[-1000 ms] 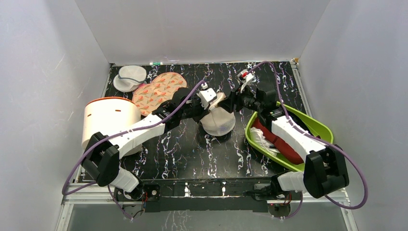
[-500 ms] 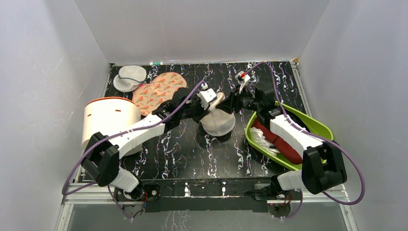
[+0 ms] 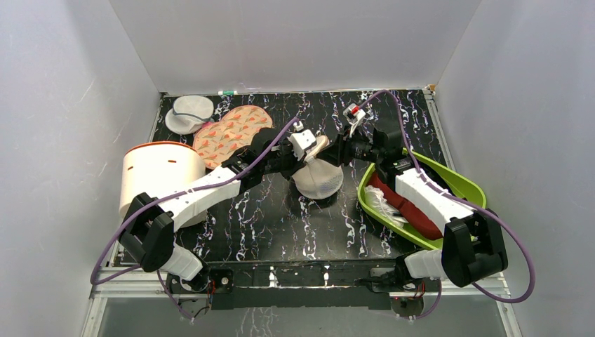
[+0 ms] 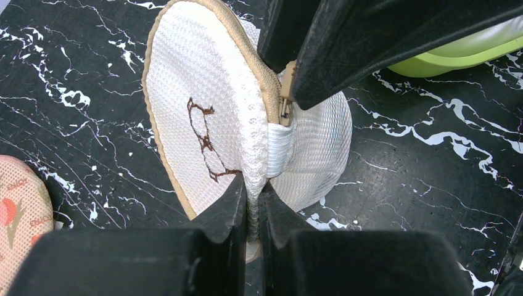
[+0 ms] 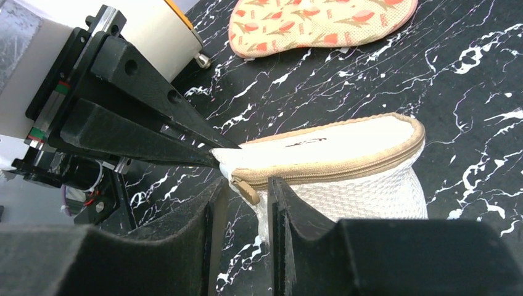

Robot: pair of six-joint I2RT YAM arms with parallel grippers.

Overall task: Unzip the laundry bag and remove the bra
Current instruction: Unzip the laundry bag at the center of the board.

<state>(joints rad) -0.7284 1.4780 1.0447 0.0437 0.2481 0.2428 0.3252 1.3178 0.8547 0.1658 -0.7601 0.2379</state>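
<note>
The laundry bag, a cream-white mesh pod with a tan zipper, stands on edge at the table's middle. My left gripper is shut on its mesh seam, which is pinched between the fingers in the left wrist view. The bag's face carries a small dark mark. My right gripper is open at the bag's top. In the right wrist view its fingers straddle the tan zipper pull without clamping it. The zipper looks closed. The bra is hidden.
A green tub at the right holds a maroon garment. A white tub with an orange rim stands at the left. A floral pod and a greyish mesh pod lie at the back left.
My right gripper has edged slightly left, closer onto the bag's zipper end. The left gripper and the bag have stayed put.
</note>
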